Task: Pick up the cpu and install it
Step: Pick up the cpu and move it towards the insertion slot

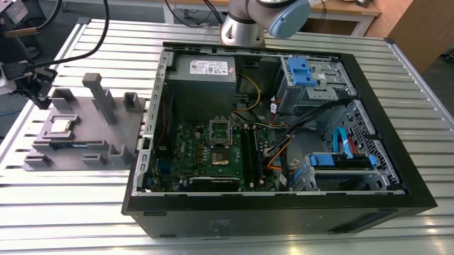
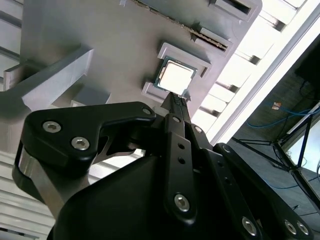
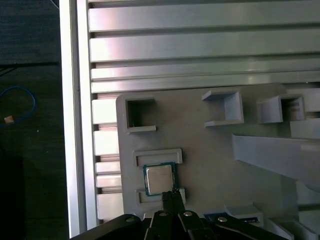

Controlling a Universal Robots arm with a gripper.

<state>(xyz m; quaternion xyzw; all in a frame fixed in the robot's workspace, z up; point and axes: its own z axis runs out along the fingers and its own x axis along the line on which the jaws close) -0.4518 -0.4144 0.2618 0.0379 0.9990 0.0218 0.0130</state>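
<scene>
1. Reference part: the flat grey moulded fixture plate [image 1: 85,122] with raised pockets and posts, lying on the slatted aluminium table [image 1: 71,212].

2. Task part: the cpu [image 1: 62,126], a small flat square chip with a shiny silver-grey metal top and a thin darker rim, lies flat in a shallow square recess of the fixture plate. It shows in both wrist views [image 2: 176,76] [image 3: 159,179]. It is not lifted.

3. Claw: the black two-finger gripper [image 2: 178,99] [image 3: 172,194] is above the fixture plate, its slim tips well above the cpu. The fingers [image 3: 167,200] are drawn together and clench nothing. The tips do not touch the chip.

4. A long narrow dark memory stick [image 1: 74,143] sits in a slot of the fixture plate, near the cpu recess.

5. A black open desktop computer case [image 1: 284,212] stands just beside the fixture plate, on the exterior view's right of it. Inside lies a green motherboard [image 1: 212,154] with a rectangular silver metal socket frame [image 1: 220,129].
</scene>
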